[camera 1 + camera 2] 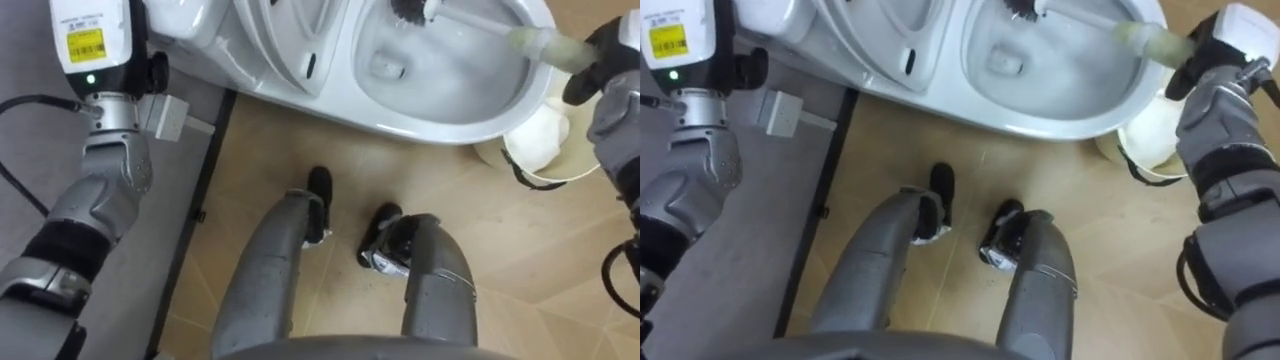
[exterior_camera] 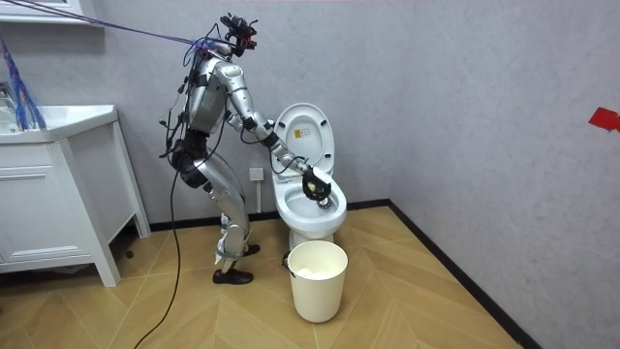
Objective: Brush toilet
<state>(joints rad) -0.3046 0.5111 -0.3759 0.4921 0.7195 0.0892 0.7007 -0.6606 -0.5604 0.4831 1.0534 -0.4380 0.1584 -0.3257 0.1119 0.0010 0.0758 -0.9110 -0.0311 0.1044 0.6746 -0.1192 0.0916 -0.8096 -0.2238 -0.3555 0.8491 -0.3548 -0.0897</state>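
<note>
The robot is standing on the wooden floor right beside the toilet [image 1: 440, 125], with its feet just beside the bowl, and in the room view it is leaning forward over it. The toilet's seat and lid [image 2: 304, 131] are standing raised against the wall.

The right hand [image 1: 610, 45] is reaching over the right side of the toilet's rim. Its fingers are closing around the thick pale end of the toilet brush [image 1: 540, 45] and gripping it firmly. The brush is lying at a slant across the toilet's opening, and its handle is running from the hand to the far side of the bowl. The dark bristle head [image 1: 408, 8] is sitting inside the bowl, low against the far inner wall. I cannot tell whether it is really touching the porcelain.

The left hand [image 1: 90, 40] is hanging on the left of the toilet, near the wall beside the raised lid. Its fingers are running out past the upper edge, so I cannot tell whether they are open or closed.

A white waste bin [image 2: 317, 286] is standing on the floor just in front of the toilet, on the robot's right. A white washbasin cabinet [image 2: 48, 194] is standing well apart from the toilet, behind the robot.
</note>
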